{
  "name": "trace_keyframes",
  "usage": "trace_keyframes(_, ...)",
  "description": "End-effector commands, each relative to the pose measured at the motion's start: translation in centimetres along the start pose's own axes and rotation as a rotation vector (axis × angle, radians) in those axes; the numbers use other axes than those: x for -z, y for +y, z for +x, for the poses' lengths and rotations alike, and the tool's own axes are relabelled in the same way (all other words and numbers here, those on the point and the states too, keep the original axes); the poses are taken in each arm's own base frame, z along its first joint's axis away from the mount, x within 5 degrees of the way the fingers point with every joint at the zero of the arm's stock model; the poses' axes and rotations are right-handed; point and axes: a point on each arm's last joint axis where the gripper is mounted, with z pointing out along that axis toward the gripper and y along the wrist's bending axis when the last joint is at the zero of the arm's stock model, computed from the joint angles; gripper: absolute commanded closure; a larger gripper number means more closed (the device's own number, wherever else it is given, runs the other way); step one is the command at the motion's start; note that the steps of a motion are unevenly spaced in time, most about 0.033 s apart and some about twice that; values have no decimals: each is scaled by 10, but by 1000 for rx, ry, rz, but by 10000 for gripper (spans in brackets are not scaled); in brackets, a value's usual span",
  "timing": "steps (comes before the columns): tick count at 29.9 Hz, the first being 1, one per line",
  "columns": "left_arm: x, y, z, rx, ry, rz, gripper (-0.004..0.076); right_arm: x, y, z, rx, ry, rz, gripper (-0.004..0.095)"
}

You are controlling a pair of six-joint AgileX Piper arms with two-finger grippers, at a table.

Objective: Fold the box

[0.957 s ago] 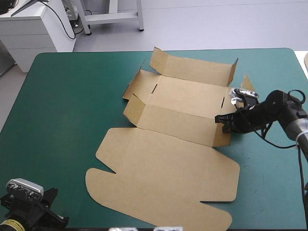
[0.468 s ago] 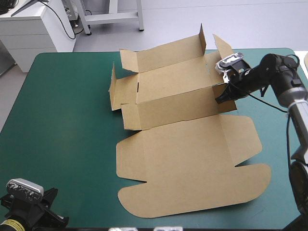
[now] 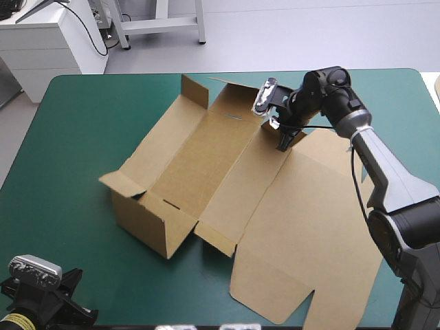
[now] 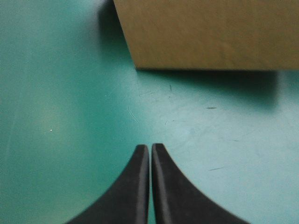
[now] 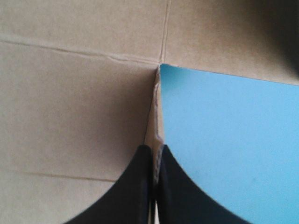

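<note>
The brown cut-cardboard box (image 3: 192, 151) has swung round on the teal-green worktop (image 3: 75, 124). The right hand (image 3: 283, 139), clamped on a flap edge, probably its corner, should pull steadily, while the left hand (image 4: 150, 147) sits closed and empty.

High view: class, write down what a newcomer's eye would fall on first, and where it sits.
The brown box sprawls across the table's middle, walls raised at its near-left end, the lid flat toward the near right. The right gripper is shut on the box's board at its far end. The left gripper is shut, at the near-left corner.
</note>
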Motion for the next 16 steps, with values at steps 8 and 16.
trace_keyframes(8, 3, 1, -11, 10, -64, -3, 731, 34, 50, -78, 322, -230, 99, 927)
trace_keyframes(16, 3, 1, -11, 10, -64, -3, 731, 32, 83, -101, 412, -261, 48, 928)
